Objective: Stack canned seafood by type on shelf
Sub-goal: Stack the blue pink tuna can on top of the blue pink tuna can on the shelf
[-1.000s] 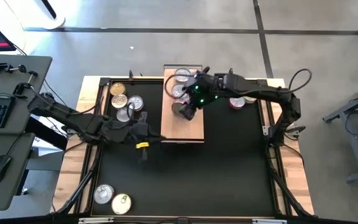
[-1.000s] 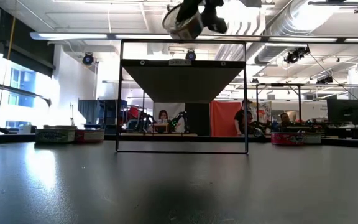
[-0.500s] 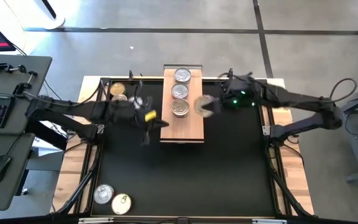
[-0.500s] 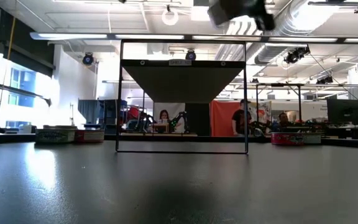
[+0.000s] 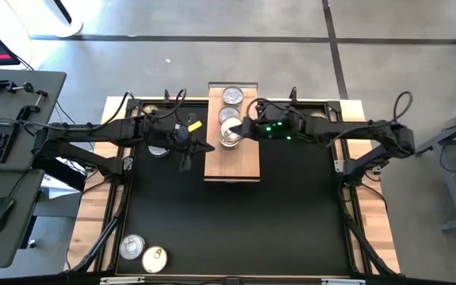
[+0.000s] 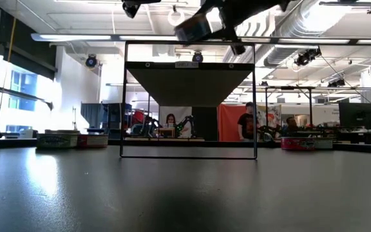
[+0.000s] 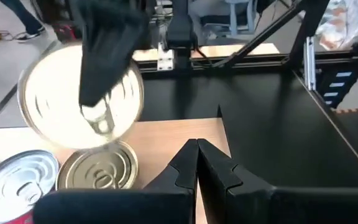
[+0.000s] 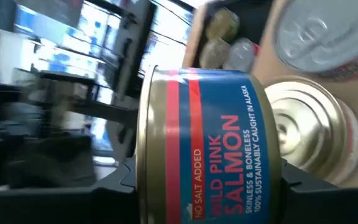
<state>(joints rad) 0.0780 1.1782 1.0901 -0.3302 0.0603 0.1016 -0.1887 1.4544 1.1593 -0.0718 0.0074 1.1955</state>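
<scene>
- Carrying a tin to the shelf is the step in hand, by my judgement; the next move calls for lowering it flat onto a stack of its own kind, lid up and centred, before letting go.
- Desk: black mat in a pale wooden frame, bearing the shelf, loose tins and both arms.
- Shelf: light-wood plank at the far middle of the desk. On it a row of tins running from the far end toward the middle: one silver tin at the far end, more behind the right arm's load, the count unclear. The near half of the plank is bare.
- Right tool: clamped on a salmon tin, held lid up, a little tilted, above the middle of the shelf; blue and red label, gold rim. A gold-lidded tin stands on the plank just beyond it.
- Left tool: fingers together, holding nothing, just off the shelf's left edge and facing the tins.
- Loose tins on the mat: a group at the far left beneath the left arm, partly hidden; a pair at the near left corner, one silver, one gold, side by side.
</scene>
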